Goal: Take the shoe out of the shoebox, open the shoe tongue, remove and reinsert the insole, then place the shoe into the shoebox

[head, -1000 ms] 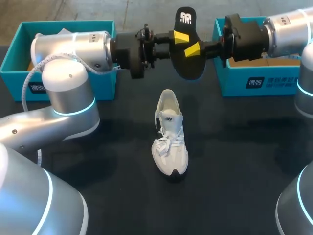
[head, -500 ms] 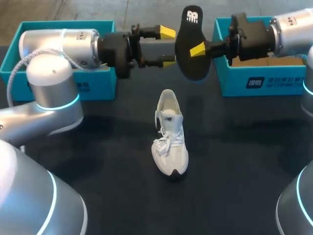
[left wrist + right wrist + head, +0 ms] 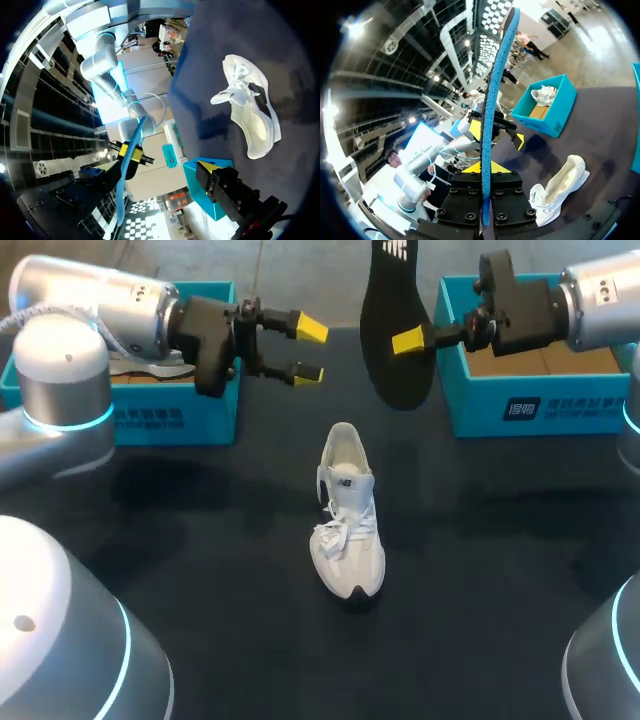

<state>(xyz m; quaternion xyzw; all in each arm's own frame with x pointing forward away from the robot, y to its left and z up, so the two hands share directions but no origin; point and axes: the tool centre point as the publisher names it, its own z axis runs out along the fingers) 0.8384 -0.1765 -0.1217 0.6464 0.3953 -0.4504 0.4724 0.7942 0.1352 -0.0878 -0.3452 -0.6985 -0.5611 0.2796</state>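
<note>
Right gripper [image 3: 408,340]: fingers clamped on black insole [image 3: 385,300], held upright above table's [image 3: 200,570] far side, between 2 teal boxes. Left gripper [image 3: 306,350]: fingers spread wide, nothing held, just beside left shoebox [image 3: 170,420], apart from insole. White shoe [image 3: 347,530] upright at table's middle, toe toward robot. Right shoebox [image 3: 540,410] under right gripper.

Shoe [image 3: 348,525] before left shoebox [image 3: 170,425] and right shoebox [image 3: 560,405] (insole [image 3: 395,325] aloft between)
</note>
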